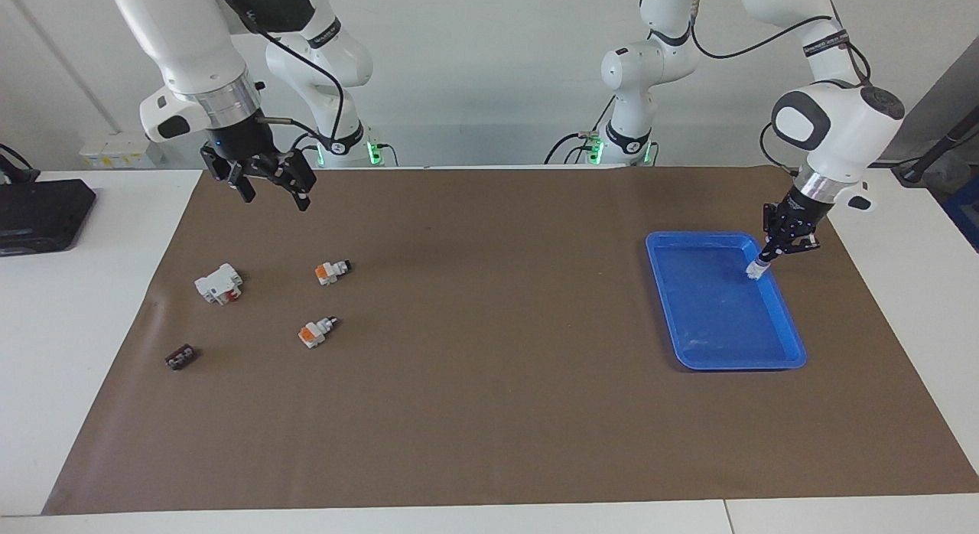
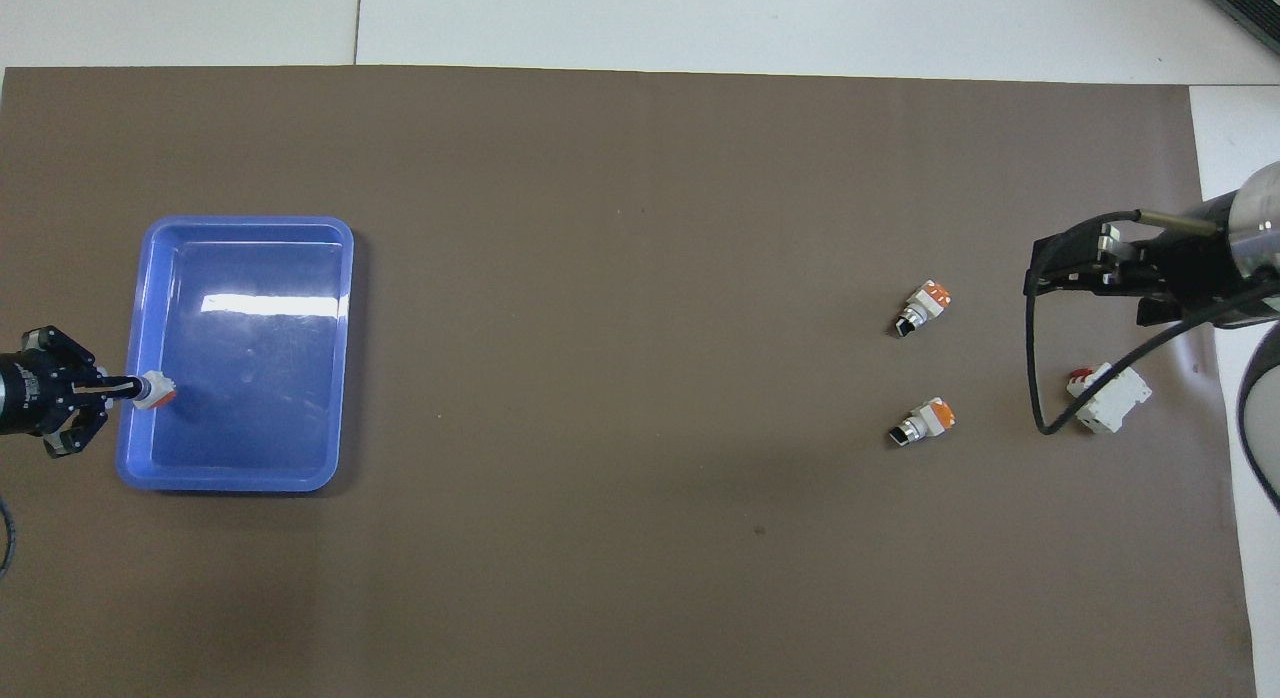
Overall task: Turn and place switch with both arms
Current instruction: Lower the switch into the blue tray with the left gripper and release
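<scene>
Holding a switch pinched in its fingertips, the left gripper hangs over the blue tray at the left arm's end of the table in the facing view; the right gripper, fingers spread and empty, waits above the mat, two more switches lying free below. Overhead, the held switch sits just inside the tray's rim. It looks light, rigid and smooth, probably best gripped across its blocky body.
</scene>
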